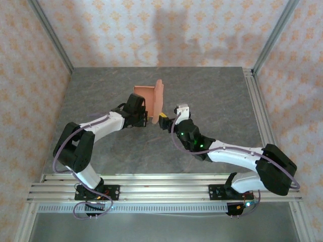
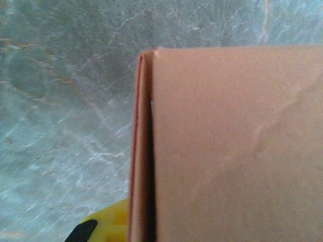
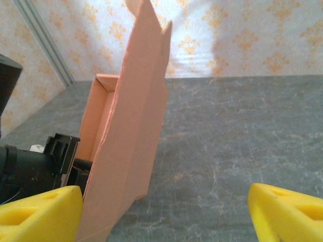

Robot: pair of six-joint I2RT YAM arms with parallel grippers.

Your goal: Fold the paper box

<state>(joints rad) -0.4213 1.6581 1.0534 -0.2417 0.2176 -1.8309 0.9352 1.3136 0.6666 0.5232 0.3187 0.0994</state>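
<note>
The paper box (image 1: 147,97) is salmon-orange card, partly folded, standing mid-table with one tall flap (image 1: 159,98) upright on its right side. My left gripper (image 1: 144,117) is at the box's near left corner, shut on a doubled side wall (image 2: 141,151). One yellow finger (image 2: 108,228) shows left of that wall, and the other is hidden behind the box's broad panel (image 2: 237,151). My right gripper (image 1: 164,120) sits just right of the tall flap (image 3: 136,126) and is open wide. Its left finger (image 3: 40,212) is beside the flap's lower edge and its right finger (image 3: 287,212) stands far off over bare table.
The grey marbled table (image 1: 212,101) is walled by patterned panels (image 1: 166,30) at the back and both sides. An aluminium rail (image 1: 255,111) runs along the right edge. The arm bases stand on rails (image 1: 161,186) at the near edge.
</note>
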